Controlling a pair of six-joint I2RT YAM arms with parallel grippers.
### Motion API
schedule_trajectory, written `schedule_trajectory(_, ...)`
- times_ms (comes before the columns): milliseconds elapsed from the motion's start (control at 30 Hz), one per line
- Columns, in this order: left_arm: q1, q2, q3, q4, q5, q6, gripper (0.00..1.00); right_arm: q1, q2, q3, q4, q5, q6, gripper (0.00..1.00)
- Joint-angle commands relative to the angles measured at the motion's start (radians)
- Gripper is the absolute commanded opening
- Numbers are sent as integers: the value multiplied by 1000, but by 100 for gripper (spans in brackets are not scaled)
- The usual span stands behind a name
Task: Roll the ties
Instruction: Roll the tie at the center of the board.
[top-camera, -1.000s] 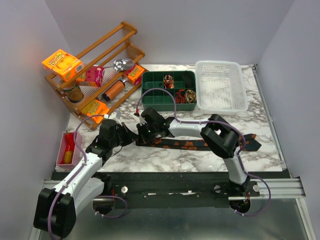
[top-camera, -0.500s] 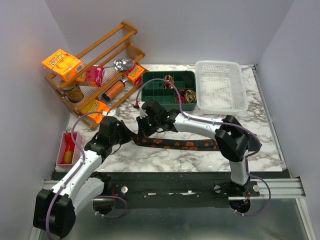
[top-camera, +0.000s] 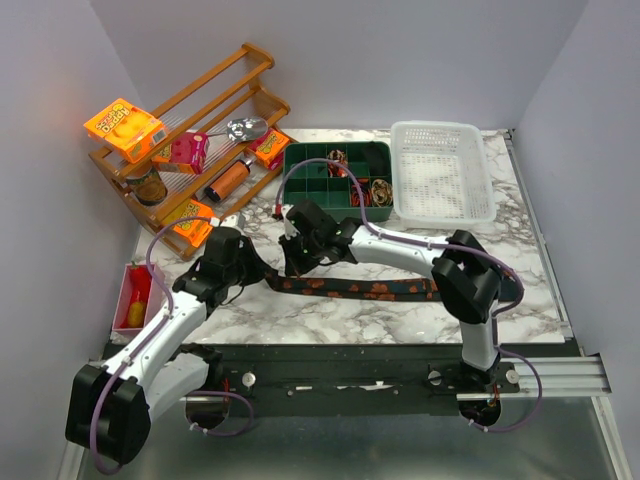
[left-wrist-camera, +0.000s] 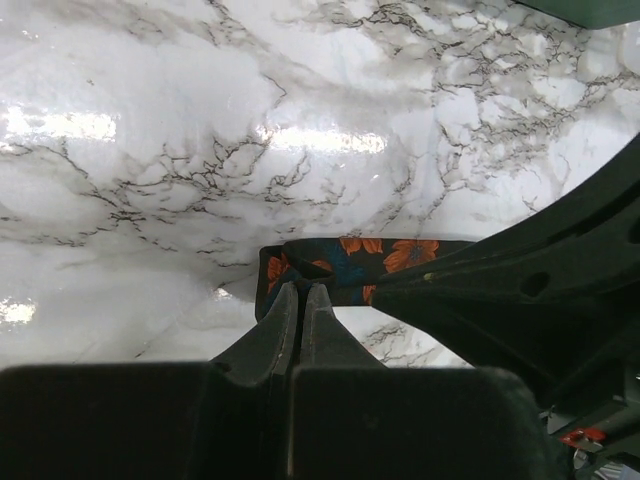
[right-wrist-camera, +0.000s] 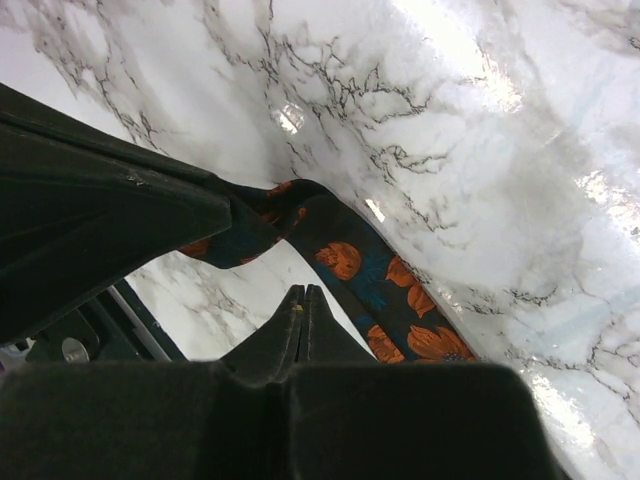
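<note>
One of the ties (top-camera: 370, 289), dark with orange flowers, lies stretched left to right across the marble table (top-camera: 520, 250). My left gripper (top-camera: 263, 277) is shut on the tie's left end; in the left wrist view the gripper (left-wrist-camera: 302, 289) pinches the folded end (left-wrist-camera: 350, 258). My right gripper (top-camera: 292, 262) is shut with nothing in it, just behind that end. In the right wrist view the gripper (right-wrist-camera: 302, 290) hovers over bare marble, and the tie (right-wrist-camera: 390, 290) passes on its right. Rolled ties (top-camera: 380, 188) sit as coils in the green organizer (top-camera: 310, 197).
A white basket (top-camera: 487, 180) stands at the back right beside the organizer. At the back left a wooden rack (top-camera: 215, 75) holds orange packets (top-camera: 123, 128), a can and a bottle. A pink tub (top-camera: 128, 290) sits at the left edge.
My left gripper has stayed almost in place with the tie's end. My right gripper has shifted slightly toward the back, and its elbow has swung right.
</note>
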Motion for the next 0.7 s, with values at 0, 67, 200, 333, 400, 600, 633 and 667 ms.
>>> schedule_trajectory(0, -11, 2, 23, -25, -30, 22, 0, -4, 74, 60, 0, -63, -2, 1)
schedule_trajectory(67, -14, -7, 23, -25, -33, 17, 0, -4, 119, 86, 6, -83, 7, 1)
schedule_trajectory(200, -16, -12, 23, -27, -36, 17, 0, -3, 180, 140, 11, -135, 26, 1)
schedule_trajectory(333, -16, -10, 22, -22, -32, 16, 0, -3, 222, 143, 43, -160, 50, 1)
schedule_trajectory(400, -17, -9, 22, -17, -30, 14, 0, -3, 234, 138, 58, -163, 66, 1)
schedule_trajectory(600, -22, -1, 17, -7, -24, 8, 0, -3, 277, 129, 87, -174, 92, 1)
schedule_trajectory(633, -22, -1, 17, -7, -25, 8, 0, -1, 282, 126, 92, -173, 93, 1)
schedule_trajectory(667, -23, 1, 16, -7, -24, 8, 0, -1, 288, 124, 92, -175, 93, 1)
